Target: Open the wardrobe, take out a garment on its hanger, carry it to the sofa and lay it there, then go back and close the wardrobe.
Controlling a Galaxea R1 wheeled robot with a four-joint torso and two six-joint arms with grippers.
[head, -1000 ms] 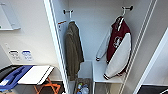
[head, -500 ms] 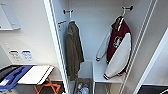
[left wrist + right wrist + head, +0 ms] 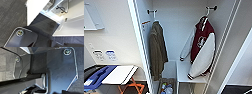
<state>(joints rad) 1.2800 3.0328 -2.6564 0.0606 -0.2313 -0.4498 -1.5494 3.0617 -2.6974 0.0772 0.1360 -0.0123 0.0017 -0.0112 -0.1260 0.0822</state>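
Now the wardrobe (image 3: 144, 50) is standing open, the garment (image 3: 203, 47) hanging at upper right on its hanger (image 3: 206, 15). Grippers' openings: I cannot tell. Risk: the hook snagging its peg, or grabbing the olive coat (image 3: 157, 50) instead.

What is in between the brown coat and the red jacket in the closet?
In the head view, just bare white back wall lies between the olive-brown coat and the maroon jacket; nothing else hangs there.

White wall (image 3: 111, 32) with outlets (image 3: 105, 55). Folding table (image 3: 121, 74), orange legs, below it. Grey carpet floor (image 3: 11, 16).
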